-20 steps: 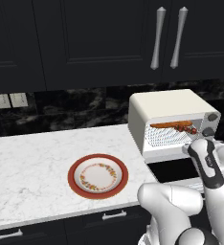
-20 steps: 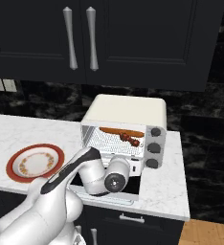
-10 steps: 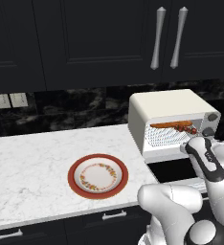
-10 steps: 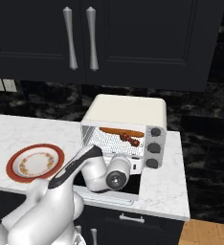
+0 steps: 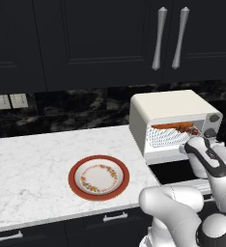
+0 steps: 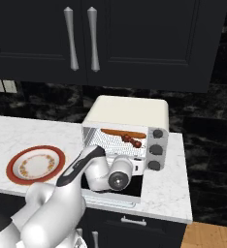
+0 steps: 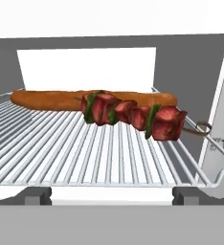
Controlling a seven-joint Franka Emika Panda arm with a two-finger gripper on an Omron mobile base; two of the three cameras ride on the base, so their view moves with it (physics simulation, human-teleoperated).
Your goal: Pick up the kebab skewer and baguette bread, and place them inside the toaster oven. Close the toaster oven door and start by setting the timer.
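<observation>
An orange-brown baguette bread (image 7: 51,100) is seen on a silver-grey wire rack (image 7: 85,153). The kebab skewer (image 7: 133,115) is strung with dark red chunks and green pieces. The toaster oven (image 6: 127,114) is coloured cream-white, with grey knobs (image 6: 157,149). A red-rimmed white plate (image 5: 99,176) is ringed with a small orange and yellow floral pattern. The counter (image 5: 33,159) is veined white marble, the cabinets (image 5: 86,43) black with silver handles (image 5: 170,36).

Toaster ovens: one (image 6: 127,133)
Oven knobs: three (image 6: 156,149)
Loaves of bread: one, on the oven rack (image 7: 51,100)
Skewers: one, on the oven rack (image 7: 133,115)
Meat chunks on the skewer: about four
Plates: one, on the counter (image 5: 99,176)
Upper cabinet handles: two (image 5: 169,38)
Wall outlets: two, side by side (image 5: 9,101)
</observation>
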